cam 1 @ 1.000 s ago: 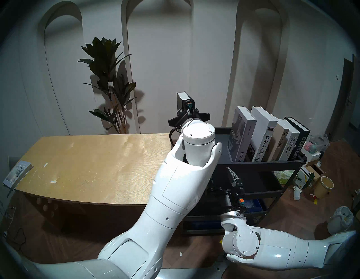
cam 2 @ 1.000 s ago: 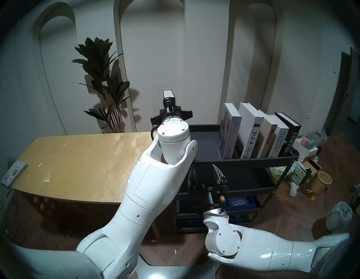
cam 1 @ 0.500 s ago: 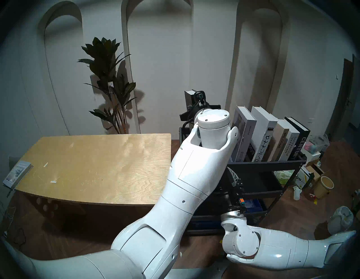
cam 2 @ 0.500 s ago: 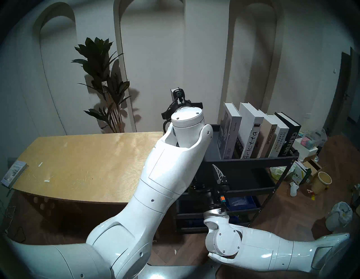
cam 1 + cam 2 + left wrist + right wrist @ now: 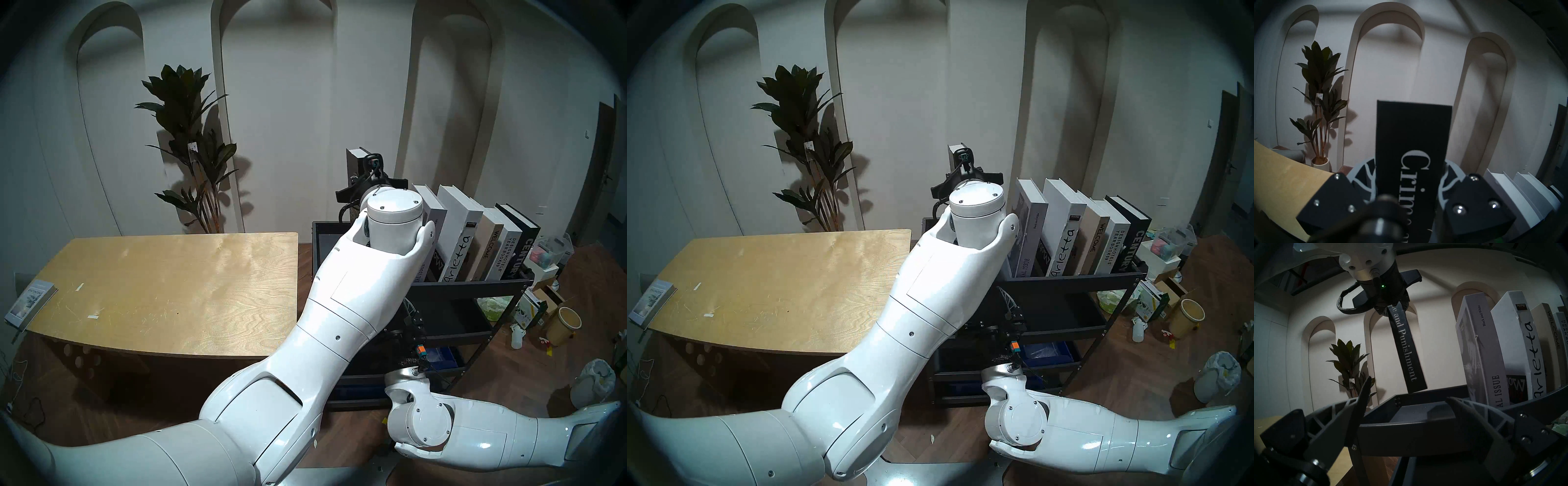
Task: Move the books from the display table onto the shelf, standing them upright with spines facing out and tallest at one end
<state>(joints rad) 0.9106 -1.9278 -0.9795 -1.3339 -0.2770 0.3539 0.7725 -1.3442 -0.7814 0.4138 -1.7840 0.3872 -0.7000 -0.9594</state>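
Books (image 5: 475,237) stand already in a row on the top tray of the black shelf (image 5: 468,288) in the head view on the left — five of them, spines outward, leaning a little, with Special Issue at the near end and Century at the far end. The display table (image 5: 163,288) carries none of the large books now; only a thin grey book (image 5: 30,302) lies at its far left edge. In the other head view the sixth one, the black book (image 5: 956,149), is raised above the free left part of the tray. The left wrist view shows the left gripper (image 5: 1407,190) clamped on this book, its spine starting with "Crim", upright between the fingers. In the right wrist view the right gripper (image 5: 1407,402) waits below the tray rim with its fingers wide apart and nothing between them. I judge the task nearly finished — this last book must be set down beside Special Issue, and whether the tallest stands at one end must be checked.
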